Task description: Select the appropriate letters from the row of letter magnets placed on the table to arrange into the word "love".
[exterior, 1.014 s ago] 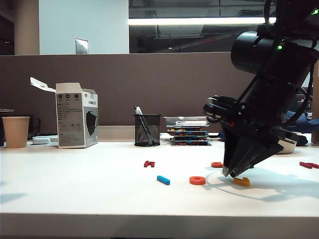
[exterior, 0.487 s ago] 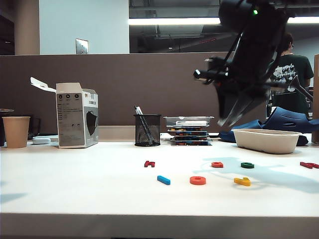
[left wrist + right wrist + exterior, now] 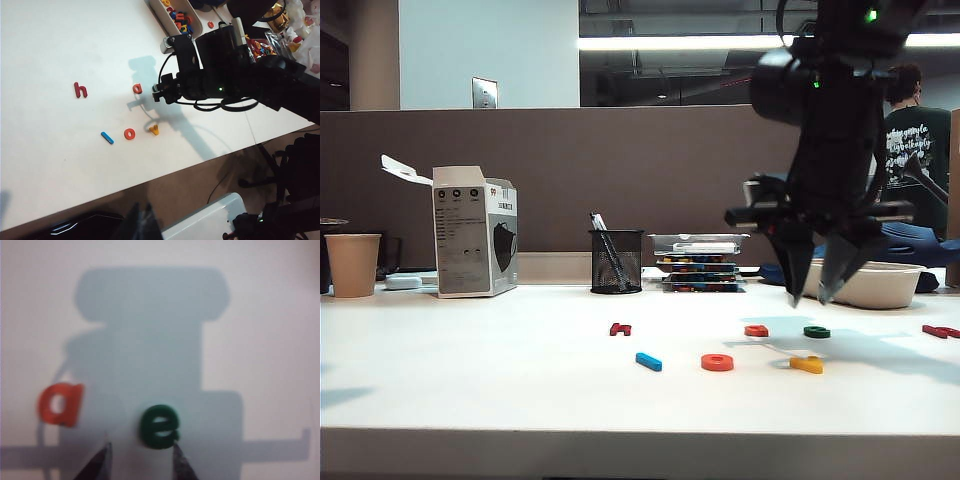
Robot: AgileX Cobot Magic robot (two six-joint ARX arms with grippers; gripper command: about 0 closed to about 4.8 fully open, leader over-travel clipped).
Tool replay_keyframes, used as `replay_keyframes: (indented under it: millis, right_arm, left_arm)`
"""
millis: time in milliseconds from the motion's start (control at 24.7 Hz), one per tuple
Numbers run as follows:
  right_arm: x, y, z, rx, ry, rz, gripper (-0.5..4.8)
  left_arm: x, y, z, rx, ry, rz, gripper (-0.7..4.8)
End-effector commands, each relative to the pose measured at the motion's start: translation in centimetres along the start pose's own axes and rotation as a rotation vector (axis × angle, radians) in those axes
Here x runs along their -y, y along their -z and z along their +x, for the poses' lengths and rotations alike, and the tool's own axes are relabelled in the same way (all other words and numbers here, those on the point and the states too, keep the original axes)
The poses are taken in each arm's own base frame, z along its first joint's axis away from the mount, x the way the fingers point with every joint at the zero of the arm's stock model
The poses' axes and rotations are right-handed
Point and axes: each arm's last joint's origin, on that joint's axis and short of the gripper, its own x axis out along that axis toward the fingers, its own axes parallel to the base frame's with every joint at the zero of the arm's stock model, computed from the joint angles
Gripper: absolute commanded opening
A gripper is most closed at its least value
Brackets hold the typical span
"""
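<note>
On the white table a blue l, an orange o and a yellow v lie in a row near the front. Behind them lie a green e and an orange-red a. My right gripper hangs open a little above the e, pointing down. In the right wrist view the e lies just ahead of the right gripper, with nothing between its fingers. My left gripper is off the table's front edge, its fingers together and empty.
A dark red h lies left of the row, and red letters lie at the far right. A white tray, a mesh pen holder, stacked boxes, a carton and a paper cup line the back.
The right gripper has risen from the yellow v, leaving it beside the o, then come down over the green e with its jaws spread wider. The left arm has kept still.
</note>
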Motion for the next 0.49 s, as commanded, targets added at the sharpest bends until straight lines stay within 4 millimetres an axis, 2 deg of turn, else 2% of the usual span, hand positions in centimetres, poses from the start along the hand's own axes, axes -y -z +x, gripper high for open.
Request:
replay_keyframes:
  millis: [41, 122, 243, 487]
  right_arm:
    - [1.23, -0.33, 0.62, -0.002, 0.020, 0.024, 1.54]
    - [1.67, -0.45, 0.71, -0.001, 0.008, 0.037, 1.54]
    - [1.71, -0.62, 0.72, 0.003, -0.055, 0.000, 2.15]
    - [1.65, -0.80, 0.83, 0.022, -0.058, -0.008, 2.16]
  left_arm:
    - [0.07, -0.02, -0.17, 0.007, 0.006, 0.007, -0.05]
    - [0.06, -0.01, -0.17, 0.006, 0.005, 0.007, -0.05]
    - [0.06, -0.01, -0.17, 0.006, 0.005, 0.007, -0.05]
    - [0.06, -0.01, -0.17, 0.006, 0.004, 0.007, -0.05]
